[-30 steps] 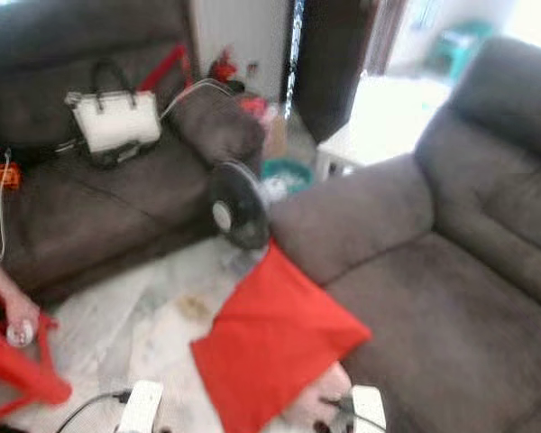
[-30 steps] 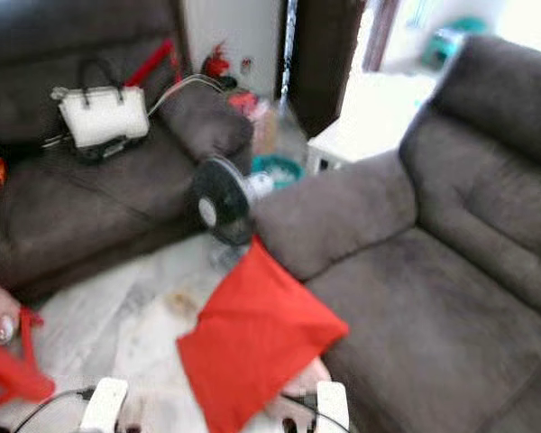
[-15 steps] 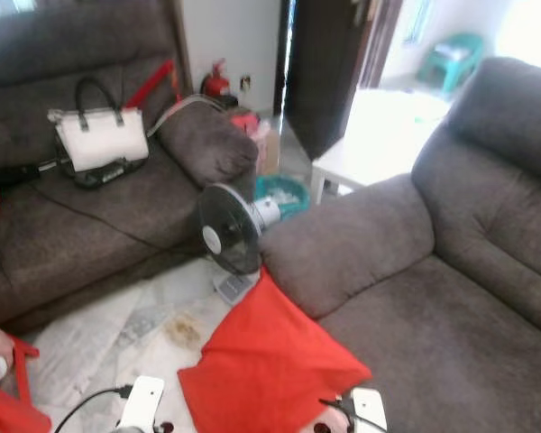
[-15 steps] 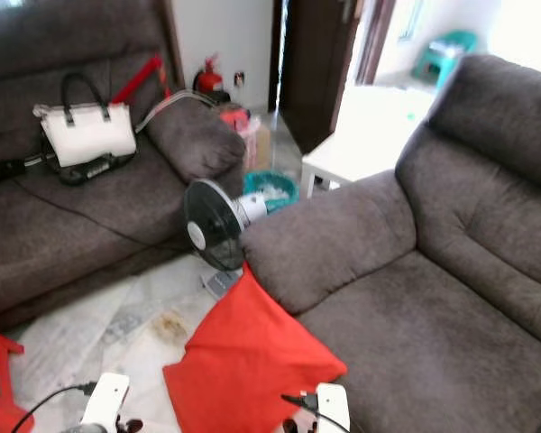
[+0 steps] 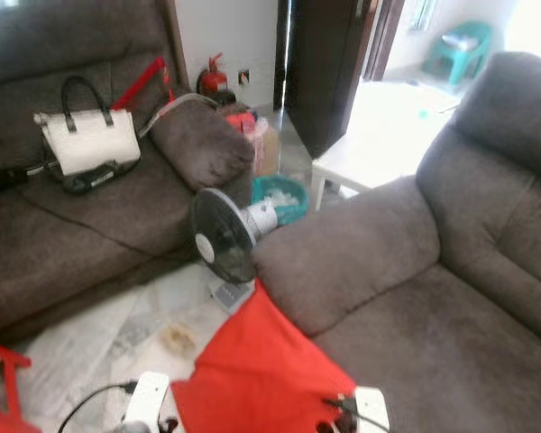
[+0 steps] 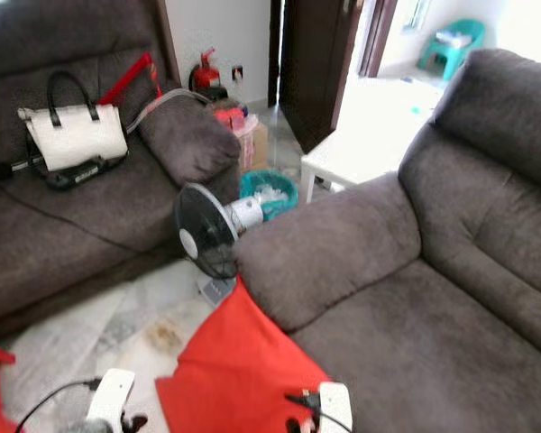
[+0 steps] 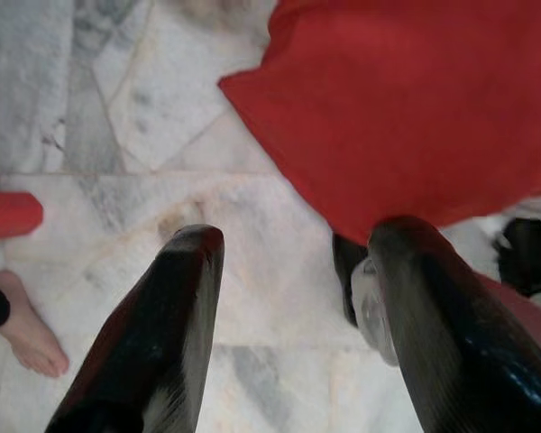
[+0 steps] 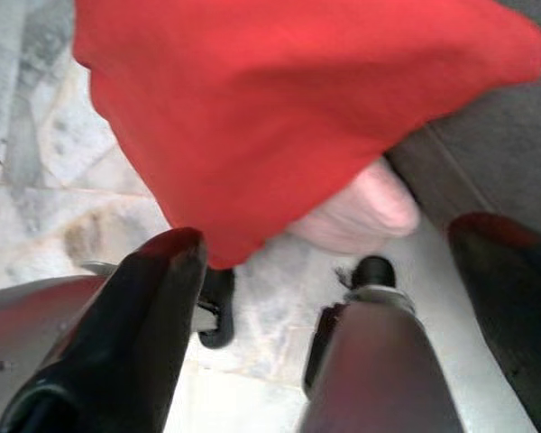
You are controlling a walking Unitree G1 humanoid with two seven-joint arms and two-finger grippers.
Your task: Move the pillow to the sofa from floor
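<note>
The red pillow [image 8: 279, 117] leans against the sofa [image 6: 415, 334] on the floor [image 7: 99, 135], just beyond both grippers' spread fingers: left gripper [image 7: 293, 298], right gripper [image 8: 329, 271], neither touching it.

Daylight is pouring in from the doorway beyond the white table [image 5: 388, 135], blowing that tabletop out to near pure white in both eye views, while the dark sofa [image 5: 72, 225] on the left is sitting in softer, dimmer light. The head views are looking slightly soft, with the red pillow [image 5: 261, 379] smearing at the lower edge. In the wrist views, the black fingers [image 7: 153, 343] are blurring out of focus, catching reddish reflections.
</note>
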